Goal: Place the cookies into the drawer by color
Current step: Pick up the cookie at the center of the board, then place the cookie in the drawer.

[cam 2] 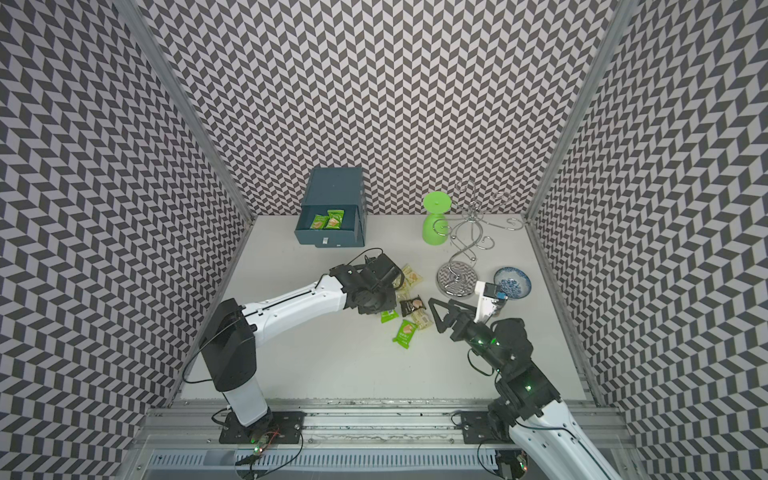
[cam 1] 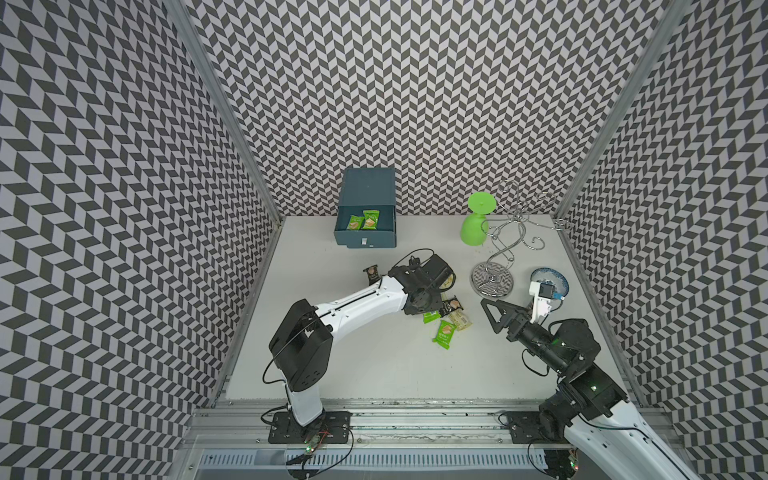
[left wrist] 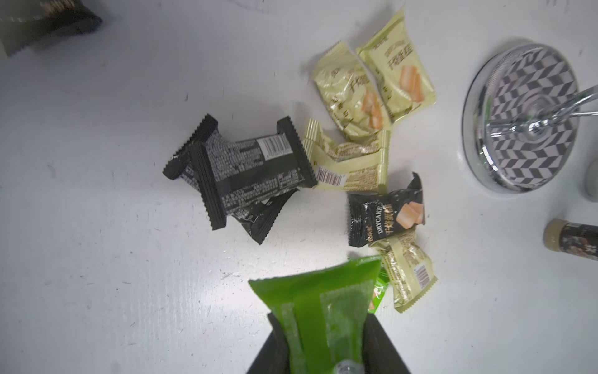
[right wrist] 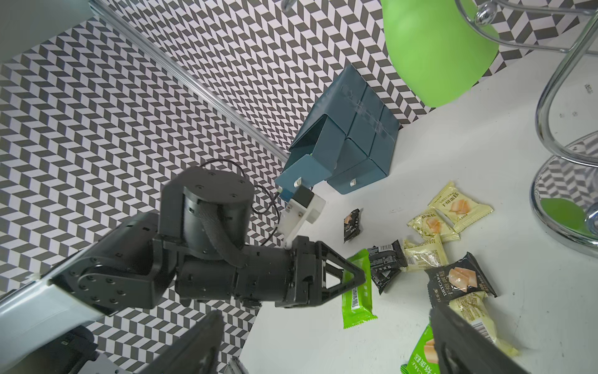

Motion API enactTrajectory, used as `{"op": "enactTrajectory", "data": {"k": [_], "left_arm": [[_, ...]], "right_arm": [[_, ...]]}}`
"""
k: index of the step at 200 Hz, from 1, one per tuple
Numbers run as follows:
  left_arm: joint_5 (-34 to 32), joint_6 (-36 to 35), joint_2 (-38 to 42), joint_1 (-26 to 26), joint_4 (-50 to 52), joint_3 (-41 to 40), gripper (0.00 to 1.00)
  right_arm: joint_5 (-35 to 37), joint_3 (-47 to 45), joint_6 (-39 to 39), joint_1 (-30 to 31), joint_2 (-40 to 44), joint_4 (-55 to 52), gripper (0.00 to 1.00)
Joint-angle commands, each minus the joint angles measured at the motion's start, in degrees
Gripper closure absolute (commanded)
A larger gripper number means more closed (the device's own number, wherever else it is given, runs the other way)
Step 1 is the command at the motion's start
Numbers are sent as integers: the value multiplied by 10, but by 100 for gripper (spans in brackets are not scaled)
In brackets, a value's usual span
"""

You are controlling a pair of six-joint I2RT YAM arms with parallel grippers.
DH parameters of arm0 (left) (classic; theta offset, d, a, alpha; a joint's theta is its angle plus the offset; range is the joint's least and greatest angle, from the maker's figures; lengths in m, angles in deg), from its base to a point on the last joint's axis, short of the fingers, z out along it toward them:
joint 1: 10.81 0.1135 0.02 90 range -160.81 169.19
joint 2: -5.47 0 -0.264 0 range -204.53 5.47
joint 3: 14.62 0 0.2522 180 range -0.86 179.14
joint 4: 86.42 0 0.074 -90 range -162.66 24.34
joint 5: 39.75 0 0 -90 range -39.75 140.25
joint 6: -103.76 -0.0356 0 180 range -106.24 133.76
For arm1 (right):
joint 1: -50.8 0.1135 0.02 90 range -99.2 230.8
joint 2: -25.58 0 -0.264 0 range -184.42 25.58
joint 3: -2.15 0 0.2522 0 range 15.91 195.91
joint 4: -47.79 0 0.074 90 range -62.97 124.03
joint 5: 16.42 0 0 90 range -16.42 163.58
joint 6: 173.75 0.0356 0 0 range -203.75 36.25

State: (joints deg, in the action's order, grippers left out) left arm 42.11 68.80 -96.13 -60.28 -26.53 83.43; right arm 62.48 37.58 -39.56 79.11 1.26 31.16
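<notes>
L claw (right wrist: 357,275): clamped on green pkt (left wrist: 318,291), left edge of pile (cam 1: 451,306), centre | R claw (cam 1: 491,316): wide, empty, right of pile | drawer (cam 1: 365,241): far, top tray out, 2 greens (cam 1: 363,221) in | risk: slick wrapper slips en route; hanging pkt end snags tray front, lands outside

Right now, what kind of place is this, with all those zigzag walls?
Probably a robot test booth, not a home: zigzag-patterned walls box in a white table, and the left arm and right arm are bolted to a metal rail at its front.
</notes>
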Motion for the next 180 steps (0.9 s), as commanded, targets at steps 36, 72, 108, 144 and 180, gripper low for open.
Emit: {"op": "enactTrajectory", "data": {"k": [36,72,108,144,180], "left_arm": [[-18,-56,40,62,10,77,63],[20,-108,57,104,-45,88,62],[36,-128,70,146,-85,90,62],[49,-142,68,182,-109,104,62],[56,-151,64,215,-134,119,62]], "right_arm": [[2,-1,4,2,0,31,0],[2,-1,5,2,1,30,0],[3,0,9,2,5,26,0],[4,-2,11,2,5,26,0],[3,-1,13,2,6,24,0]]}}
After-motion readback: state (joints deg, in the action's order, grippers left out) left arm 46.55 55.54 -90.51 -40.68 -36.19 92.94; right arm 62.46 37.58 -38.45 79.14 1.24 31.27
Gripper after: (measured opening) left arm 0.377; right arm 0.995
